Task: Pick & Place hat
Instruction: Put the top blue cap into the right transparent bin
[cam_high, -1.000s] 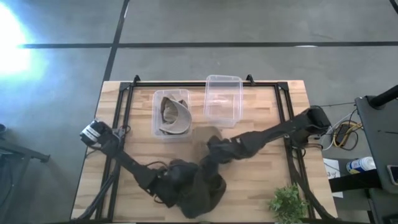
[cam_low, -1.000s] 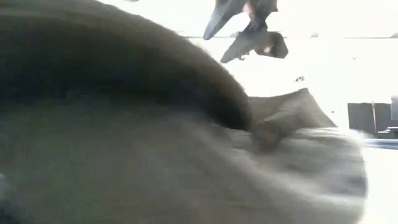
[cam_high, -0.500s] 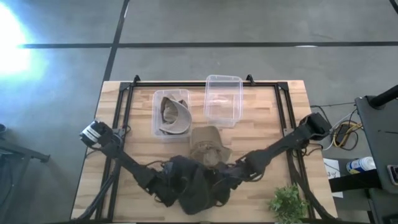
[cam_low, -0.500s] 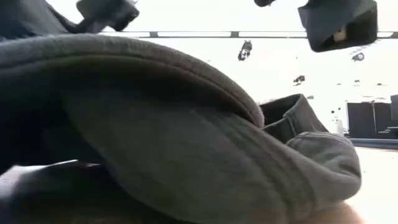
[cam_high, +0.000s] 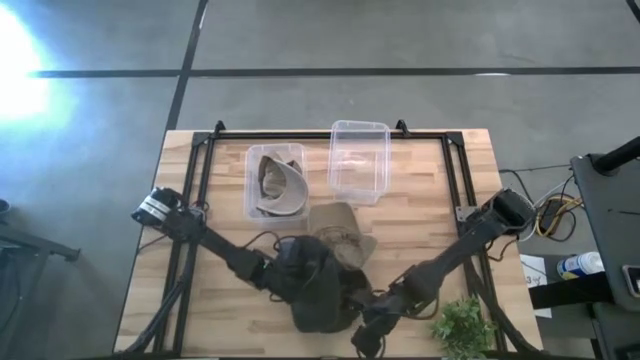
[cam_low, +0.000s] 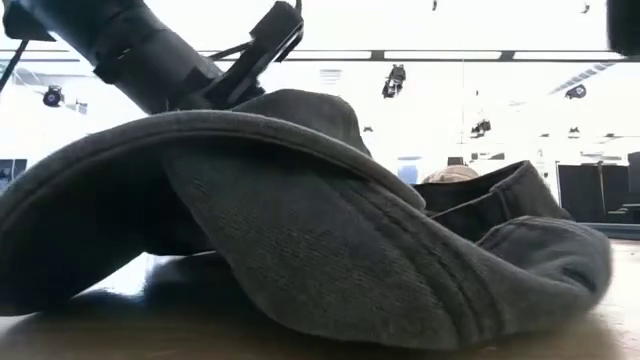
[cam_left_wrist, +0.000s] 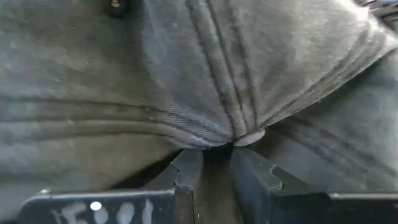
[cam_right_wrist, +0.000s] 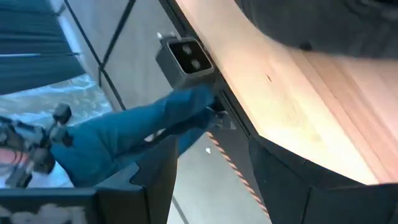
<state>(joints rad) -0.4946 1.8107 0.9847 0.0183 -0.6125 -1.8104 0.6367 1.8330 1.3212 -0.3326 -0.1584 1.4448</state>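
Observation:
A dark grey cap (cam_high: 328, 300) lies on the table near its near edge, and its brim fills the low view (cam_low: 300, 230). My left gripper (cam_high: 300, 272) is on the cap's crown, shut on a fold of it (cam_left_wrist: 214, 171). A tan hat (cam_high: 340, 235) lies just beyond it, on the wood. Another hat (cam_high: 278, 185) sits in the left clear bin. My right gripper (cam_high: 368, 338) hangs open at the near edge, right of the cap, touching nothing (cam_right_wrist: 214, 180). My left gripper pinches a raised fold of the dark cap's crown (cam_left_wrist: 217, 138) between its two fingers (cam_left_wrist: 186, 168), beside the top button. It comes slanting down from the table's left. The cap's brim (cam_low: 330, 300) rests on the table.
An empty clear bin (cam_high: 358, 160) stands at the far side, beside the bin with the hat. A small green plant (cam_high: 462, 325) stands at the near right corner. A black frame (cam_high: 200, 180) runs around the table. A person's blue trouser leg (cam_right_wrist: 124, 143) shows below the near edge.
My right gripper has drawn back from the tan hat at mid-table toward the near edge, leaving that hat lying uncovered. My left gripper has shifted a little toward the far and right side with the dark cap.

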